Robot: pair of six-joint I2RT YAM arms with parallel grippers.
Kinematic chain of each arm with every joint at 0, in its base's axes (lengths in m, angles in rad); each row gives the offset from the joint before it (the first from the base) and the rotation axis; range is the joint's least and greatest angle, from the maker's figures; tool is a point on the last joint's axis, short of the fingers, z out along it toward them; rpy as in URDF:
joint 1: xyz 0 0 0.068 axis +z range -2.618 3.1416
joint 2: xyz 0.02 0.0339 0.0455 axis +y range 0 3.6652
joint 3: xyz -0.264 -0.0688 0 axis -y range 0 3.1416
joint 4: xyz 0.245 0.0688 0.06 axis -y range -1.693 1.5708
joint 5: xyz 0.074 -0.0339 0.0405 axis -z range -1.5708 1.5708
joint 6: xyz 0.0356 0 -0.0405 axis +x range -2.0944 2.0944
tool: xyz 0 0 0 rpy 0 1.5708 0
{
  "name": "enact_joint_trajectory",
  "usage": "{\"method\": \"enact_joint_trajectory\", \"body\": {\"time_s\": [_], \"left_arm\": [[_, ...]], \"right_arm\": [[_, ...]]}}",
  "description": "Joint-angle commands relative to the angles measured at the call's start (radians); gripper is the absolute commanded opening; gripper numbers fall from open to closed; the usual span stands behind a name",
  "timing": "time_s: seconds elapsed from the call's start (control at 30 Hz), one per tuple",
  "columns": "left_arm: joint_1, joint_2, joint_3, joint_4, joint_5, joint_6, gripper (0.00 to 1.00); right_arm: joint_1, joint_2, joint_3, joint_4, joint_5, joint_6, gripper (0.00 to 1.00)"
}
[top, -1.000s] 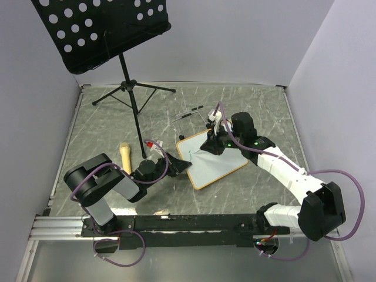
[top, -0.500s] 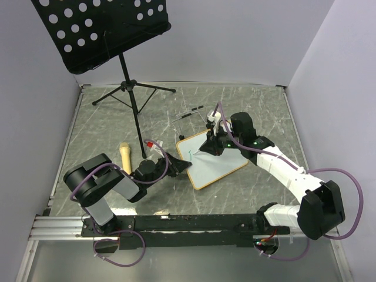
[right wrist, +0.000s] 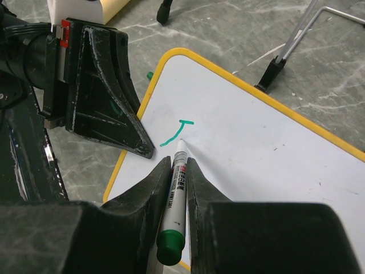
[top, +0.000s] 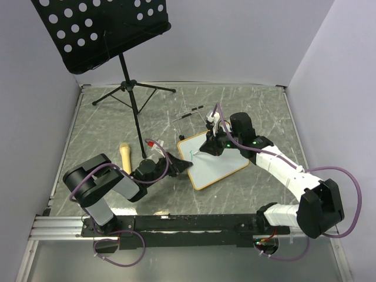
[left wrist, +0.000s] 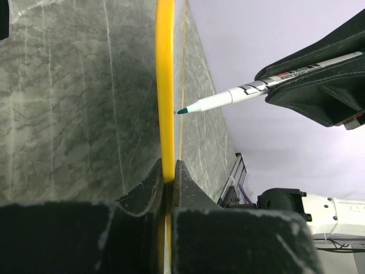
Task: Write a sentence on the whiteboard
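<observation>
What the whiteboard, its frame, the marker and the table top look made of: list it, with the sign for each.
Whiteboard: smooth white face, likely a coated sheet; green ink sits on top.
Frame: yellow-tan with rounded corners; wood or plastic, cannot tell.
Marker: probably plastic; white printed barrel, green end.
Table top: grey marbled with white veins; stone or printed laminate.

Clearance | whiteboard (top: pixel 223 164) left edge: taken by left gripper (top: pixel 185 166) clamped on frame | far-left corner: right gripper (top: pixel 209 147) gripping marker (right wrist: pixel 178 171) above it | behind: wire stand (top: pixel 188 114) close | left: music stand (top: pixel 134 111) pole, tan handle (top: pixel 125 156) | passable: bare tabletop (top: pixel 264 111) right of board, toward far wall
</observation>
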Motion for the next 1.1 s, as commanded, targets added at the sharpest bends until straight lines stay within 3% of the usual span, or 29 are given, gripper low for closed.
{"method": "enact_joint_trajectory", "body": {"time_s": [0.0,0.57,1.07], "left_arm": [[-0.004,-0.039,0.024,0.308,0.031,0.034,0.01],[-0.007,-0.036,0.022,0.317,0.029,0.032,0.01],[-0.009,-0.060,0.018,0.287,0.001,0.043,0.01]], "right_arm": [[0.001,0.016,0.048,0.007,0.007,-0.012,0.00],[0.006,0.019,0.046,0.025,0.093,0.021,0.00],[0.007,0.012,0.054,-0.018,0.079,-0.018,0.00]]}}
